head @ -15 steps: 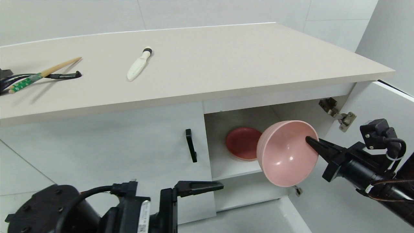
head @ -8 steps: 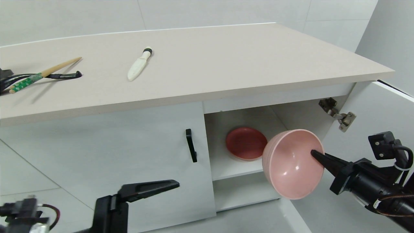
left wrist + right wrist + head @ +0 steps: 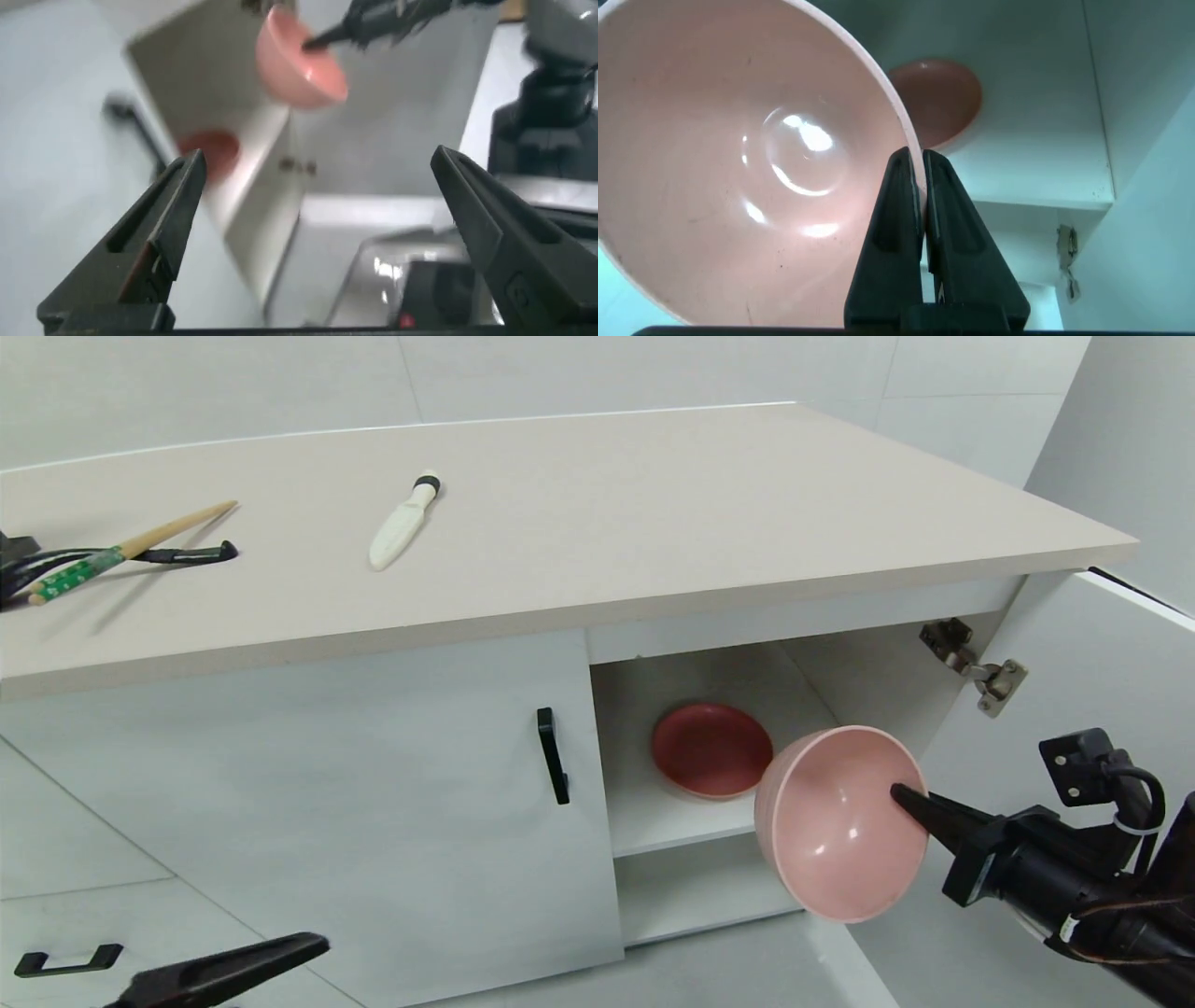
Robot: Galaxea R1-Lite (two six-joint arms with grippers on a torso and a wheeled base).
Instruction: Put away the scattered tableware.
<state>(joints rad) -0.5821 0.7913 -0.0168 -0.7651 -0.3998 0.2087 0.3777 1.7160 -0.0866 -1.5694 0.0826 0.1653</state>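
Head view, one pink bowl, one red plate

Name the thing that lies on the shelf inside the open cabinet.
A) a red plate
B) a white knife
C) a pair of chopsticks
A: the red plate lies on the shelf inside the cabinet, behind the pink bowl that the right gripper holds by its rim in front of the opening.
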